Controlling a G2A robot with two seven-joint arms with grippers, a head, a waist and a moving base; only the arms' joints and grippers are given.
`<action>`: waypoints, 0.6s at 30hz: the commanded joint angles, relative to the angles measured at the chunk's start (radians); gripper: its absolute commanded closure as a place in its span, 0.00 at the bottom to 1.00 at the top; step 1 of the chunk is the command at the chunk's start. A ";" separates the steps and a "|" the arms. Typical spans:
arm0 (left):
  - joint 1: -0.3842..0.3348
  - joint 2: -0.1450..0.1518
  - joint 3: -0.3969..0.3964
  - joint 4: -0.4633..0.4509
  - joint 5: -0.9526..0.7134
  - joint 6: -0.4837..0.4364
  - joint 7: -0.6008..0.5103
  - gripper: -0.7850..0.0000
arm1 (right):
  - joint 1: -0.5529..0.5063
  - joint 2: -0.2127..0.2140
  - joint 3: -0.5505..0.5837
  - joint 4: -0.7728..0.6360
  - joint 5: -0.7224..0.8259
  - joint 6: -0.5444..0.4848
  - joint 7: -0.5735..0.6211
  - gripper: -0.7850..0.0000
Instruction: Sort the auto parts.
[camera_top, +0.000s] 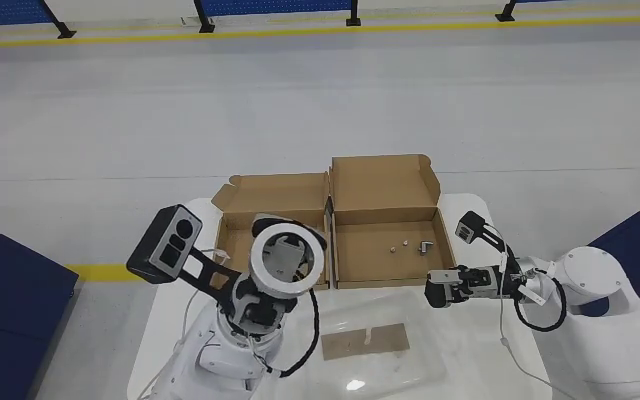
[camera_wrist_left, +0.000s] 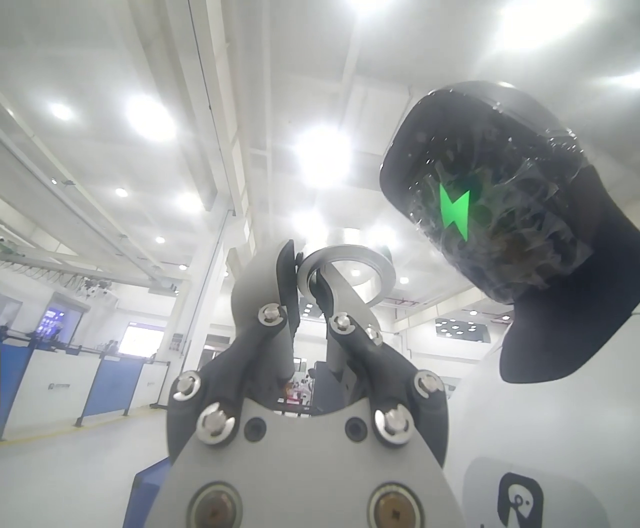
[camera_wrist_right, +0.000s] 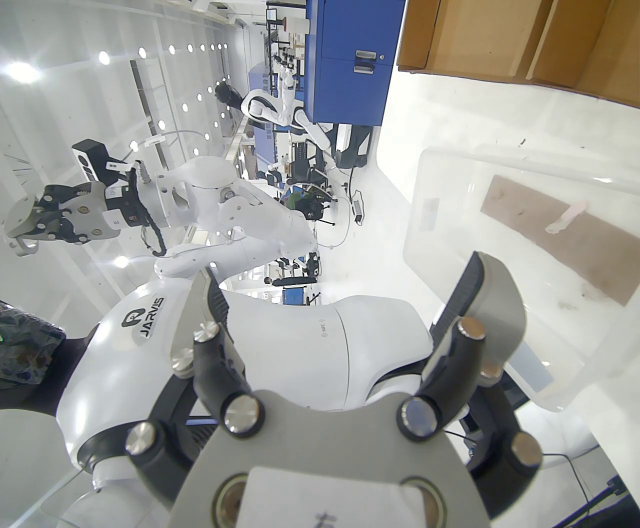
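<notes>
My left gripper (camera_wrist_left: 306, 274) is raised high, pointing up toward the head, and is shut on the rim of a silver metal ring (camera_wrist_left: 350, 260). From above, that ring (camera_top: 256, 268) hangs over the left cardboard box (camera_top: 232, 232). The right cardboard box (camera_top: 385, 195) holds three small metal parts (camera_top: 428, 246). My right gripper (camera_top: 437, 288) stands open and holds nothing, just off the right box's front right corner and above the table. In the right wrist view its fingers (camera_wrist_right: 470, 290) are spread wide beside a clear plastic tray (camera_wrist_right: 425, 165).
The clear tray (camera_top: 420, 365) sits on the white table in front of the boxes, with a brown card sheet (camera_top: 365, 340) in its bottom. Both boxes have their lids folded back. Bare grey floor lies beyond the table.
</notes>
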 joint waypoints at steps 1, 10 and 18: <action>0.018 0.002 -0.007 0.010 0.000 0.000 -0.021 1.00 | 0.000 0.000 0.000 0.000 0.000 0.000 0.000 0.00; 0.124 0.023 -0.085 0.067 0.073 0.005 -0.157 1.00 | 0.000 0.000 0.000 0.000 0.000 0.000 0.000 0.00; 0.154 0.030 -0.110 0.073 0.100 -0.006 -0.199 1.00 | 0.000 0.000 0.000 0.000 0.000 0.000 0.000 0.00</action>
